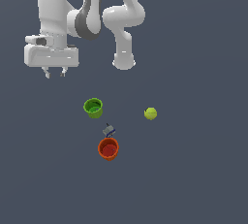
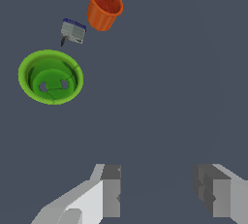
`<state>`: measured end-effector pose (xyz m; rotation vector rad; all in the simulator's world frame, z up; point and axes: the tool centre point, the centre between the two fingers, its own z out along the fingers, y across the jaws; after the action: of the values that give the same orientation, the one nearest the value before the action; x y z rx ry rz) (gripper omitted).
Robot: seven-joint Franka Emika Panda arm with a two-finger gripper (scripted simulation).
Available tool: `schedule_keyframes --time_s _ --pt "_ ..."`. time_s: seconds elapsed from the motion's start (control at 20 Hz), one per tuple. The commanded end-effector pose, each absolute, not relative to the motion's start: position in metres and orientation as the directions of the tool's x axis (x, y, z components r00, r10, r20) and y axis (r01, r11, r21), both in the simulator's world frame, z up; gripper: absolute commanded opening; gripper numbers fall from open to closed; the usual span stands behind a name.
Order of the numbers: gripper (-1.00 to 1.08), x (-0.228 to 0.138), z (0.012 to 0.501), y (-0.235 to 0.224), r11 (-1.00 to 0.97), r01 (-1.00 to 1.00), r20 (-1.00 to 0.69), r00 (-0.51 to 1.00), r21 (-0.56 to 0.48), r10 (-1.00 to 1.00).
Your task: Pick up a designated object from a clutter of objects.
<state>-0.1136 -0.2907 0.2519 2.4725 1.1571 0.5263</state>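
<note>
I've got the gripper [image 1: 54,73] hanging high in the upper left of the exterior frame, fingers [image 2: 110,189] spread wide with nothing between them. Green cup [image 1: 93,107] sits upright, left of frame centre, mouth up, so it's below and to the exterior view's right of the tool, not under it. My read: approach phase, no descent yet. The wide opening suits straddling one wall of the thick rim. Orange-red cup [image 1: 108,149] is lower centre, with a small grey-blue item [image 1: 109,131] between the two cups, close to the orange one. Yellow-green ball [image 1: 150,113] is right of centre, well apart. Wrist view shows the green cup off-axis from the fingers, so I need a lateral shift first.
</note>
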Motion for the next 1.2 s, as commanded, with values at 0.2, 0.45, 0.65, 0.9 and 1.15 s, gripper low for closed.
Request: schedule_keyframes --time_s 0.2,0.45,0.65,0.9,1.15 --pt "0.28 -0.12 0.192 -0.257 -0.49 0.745 0.188 0.457 0.452 0.869" --pt "0.28 -0.126 0.151 -0.222 -0.399 0.803 0.21 0.34 0.441 0.917" --pt "0.28 -0.131 0.126 -0.196 -0.34 0.833 0.228 0.262 0.437 0.938" --pt "0.28 -0.137 0.107 -0.172 -0.286 0.854 0.246 0.193 0.435 0.95" --pt "0.28 -0.14 0.098 -0.16 -0.261 0.862 0.256 0.159 0.434 0.953"
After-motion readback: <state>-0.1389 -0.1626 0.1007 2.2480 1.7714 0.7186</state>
